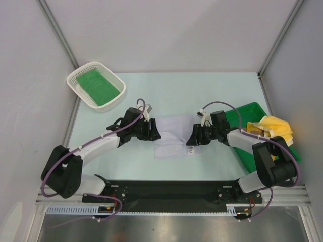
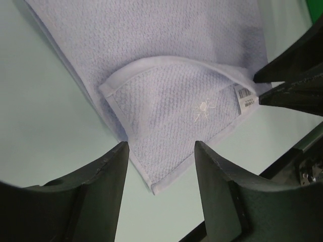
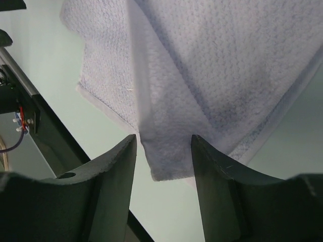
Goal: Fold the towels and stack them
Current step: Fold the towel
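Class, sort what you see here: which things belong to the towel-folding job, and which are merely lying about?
Part of the job:
- white towel between the grippers
- green towel in the white basket
- yellow towel in the green bin
- left gripper, right gripper

Just lying about:
- nothing visible; only the table beneath

A pale lilac towel (image 2: 171, 60) of nubby woven cloth lies on a smooth matt desk (image 2: 45, 126), near a white plastic lattice basket (image 1: 83, 75).

Towel label (image 2: 246, 99) print too small to read
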{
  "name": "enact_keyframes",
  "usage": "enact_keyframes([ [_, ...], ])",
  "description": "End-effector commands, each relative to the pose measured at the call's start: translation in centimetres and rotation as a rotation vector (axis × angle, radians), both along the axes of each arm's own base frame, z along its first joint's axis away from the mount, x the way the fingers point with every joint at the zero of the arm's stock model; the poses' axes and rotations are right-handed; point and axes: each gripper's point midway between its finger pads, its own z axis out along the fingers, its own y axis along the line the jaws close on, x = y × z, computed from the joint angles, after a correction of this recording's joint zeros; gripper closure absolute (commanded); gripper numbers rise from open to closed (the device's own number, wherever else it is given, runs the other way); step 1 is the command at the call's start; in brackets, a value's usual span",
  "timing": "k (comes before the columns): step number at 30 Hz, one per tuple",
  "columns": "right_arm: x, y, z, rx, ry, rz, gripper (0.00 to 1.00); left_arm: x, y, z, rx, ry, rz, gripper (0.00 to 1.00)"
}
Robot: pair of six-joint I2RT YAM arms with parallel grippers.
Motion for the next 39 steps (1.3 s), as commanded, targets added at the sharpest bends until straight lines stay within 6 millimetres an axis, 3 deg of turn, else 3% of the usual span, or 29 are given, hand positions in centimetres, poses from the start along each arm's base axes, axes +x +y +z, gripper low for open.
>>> enact_keyframes([
  [1,0.5,-0.4,0.7,-0.02,-0.065,-0.025,0.48,2.4,-0.3,0.8,0.002,-0.024,0.046,0.39],
  [7,0.9,-1.5,0.6,-0.079,-0.087,-0.073,0.51,4.0,-2.0,-0.6,-0.005,0.036,0.016,0.41],
  [10,1.1,-1.8,0.8,-0.089,-0.103,-0.087,0.55,3.5,-2.4,-1.3,-0.016,0.062,-0.003,0.41],
  [16,0.7,-2.1,0.9,-0.105,-0.111,-0.097,0.79,2.4,-1.7,-2.6,0.005,0.088,-0.003,0.43],
  [19,0.4,-2.0,0.7,-0.108,-0.106,-0.093,0.84,2.1,-1.5,-2.4,0.003,0.074,-0.005,0.42],
  [33,-0.7,-1.7,0.6,-0.106,-0.099,-0.08,0.76,2.7,-3.5,-2.1,-0.075,0.046,-0.077,0.4],
  [39,-0.5,-1.8,0.8,-0.115,-0.105,-0.087,0.69,2.7,-3.4,-3.8,-0.03,0.116,-0.072,0.4],
])
